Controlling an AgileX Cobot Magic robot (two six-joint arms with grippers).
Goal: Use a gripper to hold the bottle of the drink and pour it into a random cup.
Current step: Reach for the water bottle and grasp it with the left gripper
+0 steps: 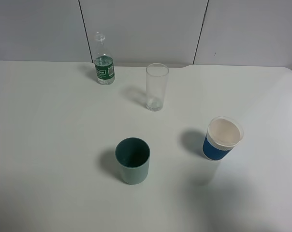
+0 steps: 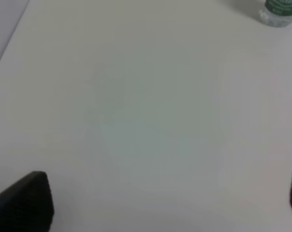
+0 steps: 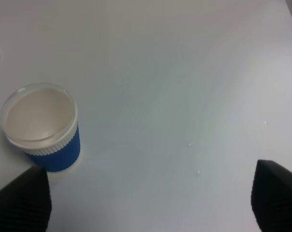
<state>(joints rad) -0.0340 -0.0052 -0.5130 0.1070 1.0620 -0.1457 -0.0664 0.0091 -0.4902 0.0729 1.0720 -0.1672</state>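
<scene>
The small clear bottle with a green label stands upright at the table's back left; its base also shows in the left wrist view. The tall clear glass stands upright and empty to the right of the bottle, apart from it. Neither arm shows in the exterior high view. My left gripper is open and empty over bare table, well short of the bottle. My right gripper is open and empty, its left finger just beside the blue cup.
A short teal-green cup stands at the front middle. The blue cup with a white rim stands at the right. The white table ends at a grey panelled wall behind.
</scene>
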